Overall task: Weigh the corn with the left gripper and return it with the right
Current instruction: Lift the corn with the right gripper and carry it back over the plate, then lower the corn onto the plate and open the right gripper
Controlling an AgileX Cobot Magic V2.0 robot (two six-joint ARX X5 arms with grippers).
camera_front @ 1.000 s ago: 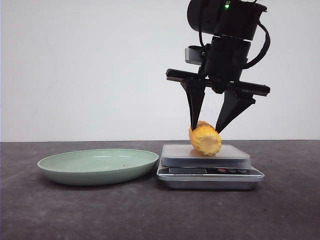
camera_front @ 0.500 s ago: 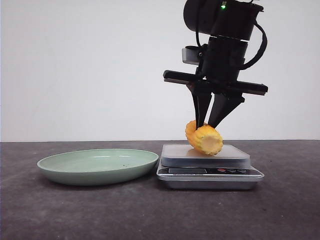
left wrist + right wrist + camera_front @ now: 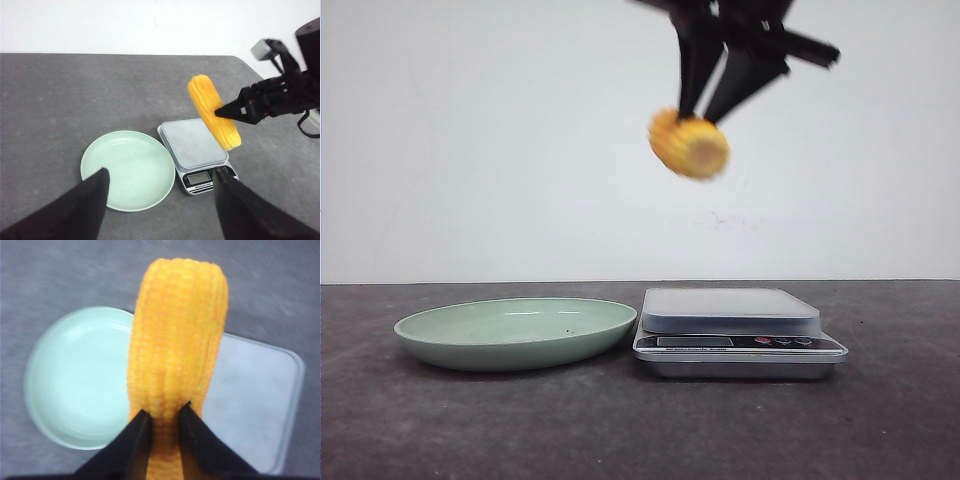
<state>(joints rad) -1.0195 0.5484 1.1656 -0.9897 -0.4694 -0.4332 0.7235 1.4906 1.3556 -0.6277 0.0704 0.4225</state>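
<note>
Front view: corn (image 3: 690, 145) is in the air, high above the scale (image 3: 732, 325), pinched between the right gripper (image 3: 708, 108) fingers. Pale green plate (image 3: 516, 331) sits just left of the scale on the dark table (image 3: 880, 420). Left gripper (image 3: 160, 195) is spread wide, holding nothing, above the plate.

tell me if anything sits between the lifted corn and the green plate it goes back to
Nothing visible does. The right gripper holds the corn high above the scale, and the plate beside the scale is empty. The left gripper hangs open above and apart from that path.
</note>
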